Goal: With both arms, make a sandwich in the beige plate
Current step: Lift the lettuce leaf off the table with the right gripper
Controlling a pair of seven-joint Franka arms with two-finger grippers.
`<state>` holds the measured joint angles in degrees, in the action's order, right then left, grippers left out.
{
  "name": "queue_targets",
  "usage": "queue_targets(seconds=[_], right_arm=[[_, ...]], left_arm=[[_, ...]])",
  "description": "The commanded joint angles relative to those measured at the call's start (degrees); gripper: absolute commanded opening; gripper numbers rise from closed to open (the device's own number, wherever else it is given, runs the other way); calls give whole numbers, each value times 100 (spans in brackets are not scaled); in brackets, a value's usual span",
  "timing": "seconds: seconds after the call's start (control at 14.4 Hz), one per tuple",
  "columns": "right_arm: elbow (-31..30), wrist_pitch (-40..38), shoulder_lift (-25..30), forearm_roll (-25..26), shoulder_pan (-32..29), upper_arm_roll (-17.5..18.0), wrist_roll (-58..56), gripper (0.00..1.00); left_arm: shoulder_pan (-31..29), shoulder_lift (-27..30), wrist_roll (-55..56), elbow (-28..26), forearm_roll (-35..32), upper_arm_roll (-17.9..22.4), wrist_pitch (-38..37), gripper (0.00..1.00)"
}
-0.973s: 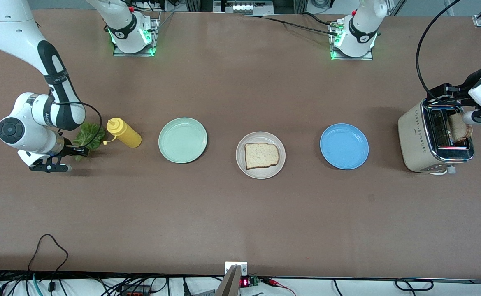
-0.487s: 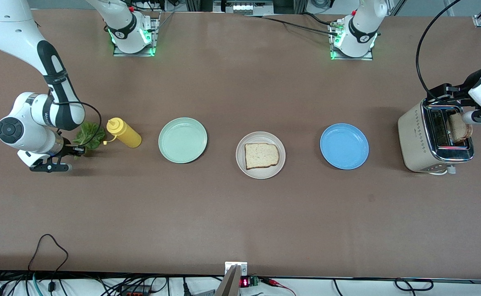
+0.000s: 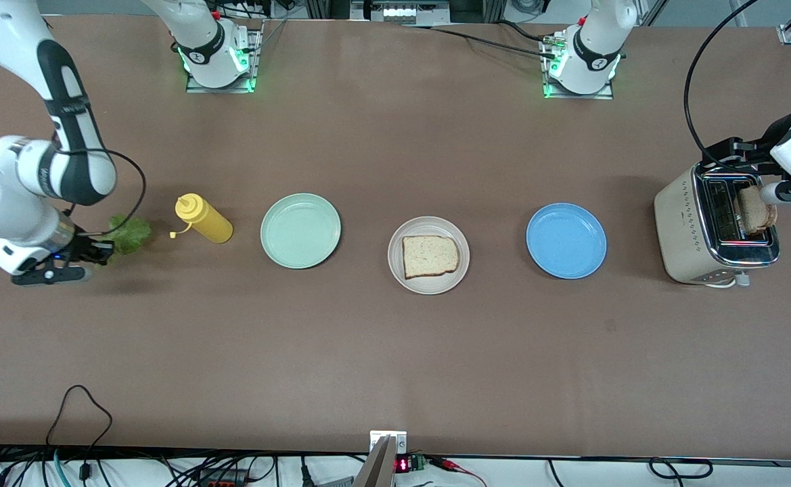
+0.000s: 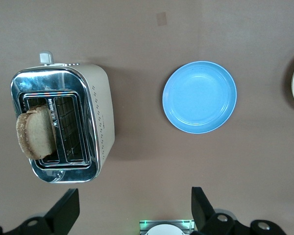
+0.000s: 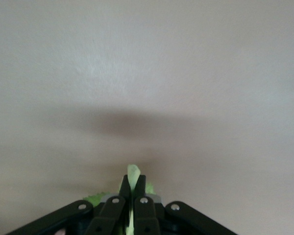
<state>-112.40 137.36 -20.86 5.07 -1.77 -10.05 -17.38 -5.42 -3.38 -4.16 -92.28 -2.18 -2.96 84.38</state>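
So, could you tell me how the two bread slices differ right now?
The slice on the beige plate lies flat on the beige plate; the slice in the toaster stands on edge in a slot of the toaster. The plate slice looks pale and squarish, the toaster slice browner and rounder-topped. Neither is gripped.

You've got a brown table (image 3: 395, 352); from the beige plate (image 3: 398, 270), mint plate (image 3: 300, 230) and bottle (image 3: 204, 218) sit toward the right arm's end, blue plate (image 3: 566, 241) and toaster (image 3: 696, 230) toward the left's, the plates all flat.
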Motion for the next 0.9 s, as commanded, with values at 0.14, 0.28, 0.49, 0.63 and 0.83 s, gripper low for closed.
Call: queue_targets(seconds=[0.14,0.28,0.49,0.63,0.83], right_arm=[[612,-1208,705,29,-43,38,-547,0],[1034,-1815,802,-32,-17,82,-748,0],[1334,-2353,1021,-330,88,213,-775,0],[1527,-2581,1101,-480,98,441,-793,0],[2002,-2855,1084,-700,360,688,-749,0]], left_arm=[[-12,-14,3,122,77,-29,-123,100],[-20,-14,-15,122,77,-29,-132,100],[-12,-14,-6,122,77,-29,-123,100],[-12,-14,-6,122,77,-29,-123,100],[-12,-14,-6,122,77,-29,-123,100]])
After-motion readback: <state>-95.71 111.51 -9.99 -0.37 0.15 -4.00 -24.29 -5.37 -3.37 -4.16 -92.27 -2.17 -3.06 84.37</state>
